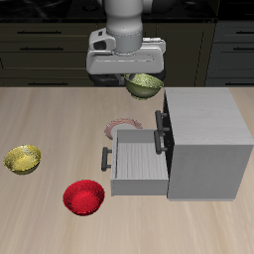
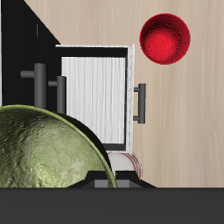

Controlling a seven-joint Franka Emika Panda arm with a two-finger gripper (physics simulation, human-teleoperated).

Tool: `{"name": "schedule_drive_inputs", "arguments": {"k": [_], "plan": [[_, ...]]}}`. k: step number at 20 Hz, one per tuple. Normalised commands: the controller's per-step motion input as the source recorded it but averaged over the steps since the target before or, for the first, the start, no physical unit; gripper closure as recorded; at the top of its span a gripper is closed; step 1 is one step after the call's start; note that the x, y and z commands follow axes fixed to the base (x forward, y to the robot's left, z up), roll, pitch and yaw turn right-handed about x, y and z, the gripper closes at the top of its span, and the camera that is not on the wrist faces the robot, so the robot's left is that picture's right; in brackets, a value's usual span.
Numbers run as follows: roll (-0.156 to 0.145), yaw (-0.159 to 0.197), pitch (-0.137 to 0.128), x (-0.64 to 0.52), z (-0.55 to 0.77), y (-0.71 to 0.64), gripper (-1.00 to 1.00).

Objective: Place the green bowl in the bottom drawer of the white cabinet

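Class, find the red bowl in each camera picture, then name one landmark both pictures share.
Exterior view: the red bowl sits on the table near the front edge, beside the open bottom drawer.
Wrist view: the red bowl lies on bare wood beyond the drawer's handle.
Shared landmark: the open bottom drawer.

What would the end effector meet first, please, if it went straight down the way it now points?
Probably the tabletop just behind the open bottom drawer, near a pinkish plate. The end effector holds the green bowl and looks short of the drawer's opening, though depth is hard to judge.
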Motion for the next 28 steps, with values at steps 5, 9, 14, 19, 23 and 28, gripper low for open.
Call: {"name": "schedule_drive_inputs", "arguments": {"k": [5,9,14,19,23,28], "plan": [[0.001,0.011,0.016,0.02,-0.21,-0.08,1.0],[0.007,0.003,0.021,0.03,-0.22,0.0,1.0],[0.018,0.016,0.031,0.08,-0.31,0.04,1.0],[0.005,0.006,0.025,0.05,-0.26,-0.01,1.0],[0.004,0.0,0.032,0.05,-0.29,-0.03,1.0],[-0.003,0.001,0.027,0.01,-0.3,-0.01,1.0]]}}
